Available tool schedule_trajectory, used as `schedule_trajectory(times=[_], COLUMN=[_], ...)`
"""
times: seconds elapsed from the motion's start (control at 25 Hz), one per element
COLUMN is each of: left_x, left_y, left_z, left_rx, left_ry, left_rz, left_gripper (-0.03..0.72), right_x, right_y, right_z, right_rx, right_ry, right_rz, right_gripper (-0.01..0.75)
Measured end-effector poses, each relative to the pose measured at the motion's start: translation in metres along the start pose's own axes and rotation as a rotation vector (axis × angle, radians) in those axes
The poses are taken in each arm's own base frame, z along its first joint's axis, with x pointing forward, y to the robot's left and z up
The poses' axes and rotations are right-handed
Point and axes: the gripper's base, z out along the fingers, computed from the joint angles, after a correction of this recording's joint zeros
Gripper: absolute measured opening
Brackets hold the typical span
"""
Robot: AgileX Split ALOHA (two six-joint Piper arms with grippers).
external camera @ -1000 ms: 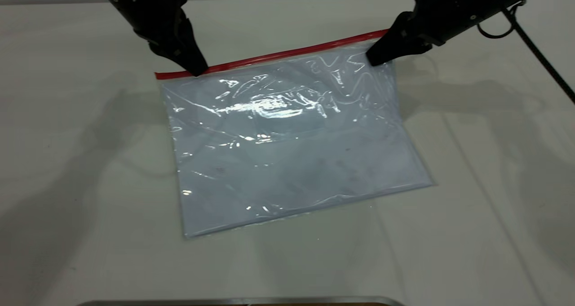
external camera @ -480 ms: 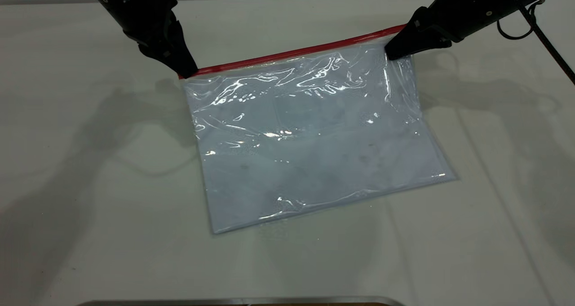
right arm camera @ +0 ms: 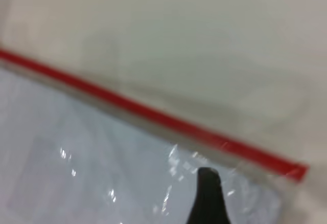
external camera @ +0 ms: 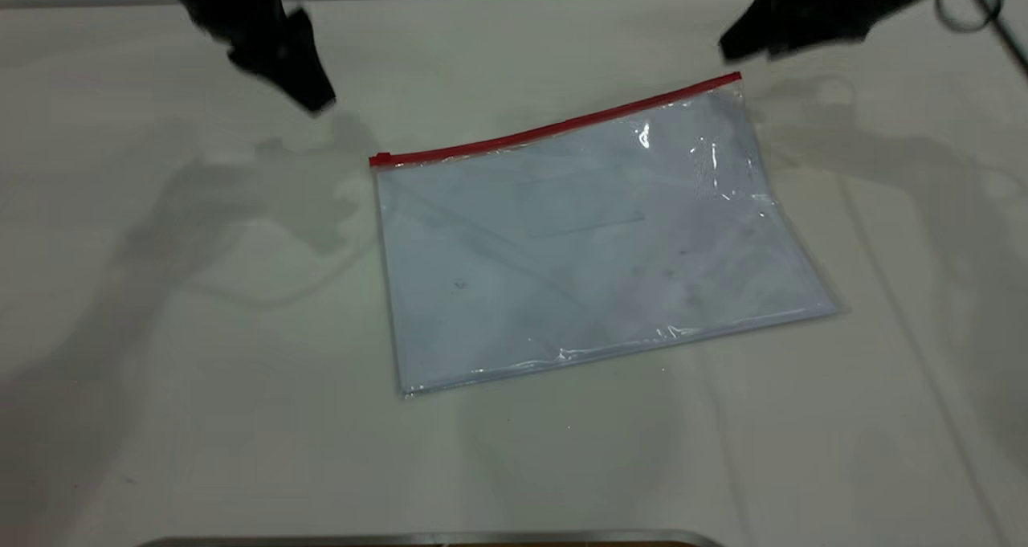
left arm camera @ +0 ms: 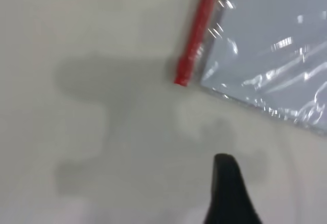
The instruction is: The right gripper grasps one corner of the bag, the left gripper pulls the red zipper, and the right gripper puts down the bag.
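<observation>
The bag lies flat on the table, pale bluish-white, with the red zipper along its far edge. The slider tab sits at the zipper's left end. The red-tipped corner is at the right end. My left gripper hangs above the table, up and left of the slider, apart from the bag. My right gripper hangs just beyond the corner, not touching it. The left wrist view shows the zipper end; the right wrist view shows the corner.
The white table spreads around the bag on all sides. A metal edge runs along the near side. A black cable hangs by the right arm at the back right.
Both grippers have let go of the bag and moved up and outward. The bag has dropped flat onto the table, shifted right, with fewer wrinkles.
</observation>
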Motion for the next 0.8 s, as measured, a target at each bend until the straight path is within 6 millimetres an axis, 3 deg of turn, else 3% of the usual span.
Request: schedule_trajectory(times=[0.2,0.32,0.44,0.6,0.8], left_x=[-0.022,-0.028,-0.025,-0.008,0.020], left_y=[-0.011,-0.026,-0.049,-0.086,-0.132], left_z=[-0.073,-0.129,-0.192,-0.261,-0.323], left_rx=[-0.090,-0.158,-0.243,-0.308,-0.367], left_ry=[-0.103,-0.153,-0.186,-0.197,-0.225], left_rz=[-0.113,-0.191,-0.226,-0.306,-0.386], left_gripper=[0.587,0.586,0.586,0.586,0.586], right_x=[-0.056,-0.086,-0.110,-0.123,-0.109], right_y=[0.014,0.036,0.071,0.125,0.197], right_z=[-0.077,-0.135,-0.203,-0.288,-0.379], right_rx=[0.058,0.062,0.076,0.080,0.105], right_ry=[-0.102,-0.147,-0.198,-0.274,-0.334], right_rz=[-0.047,-0.086,-0.126,-0.136,-0.194], right_gripper=[0.631,0.599,0.585,0.583,0.582])
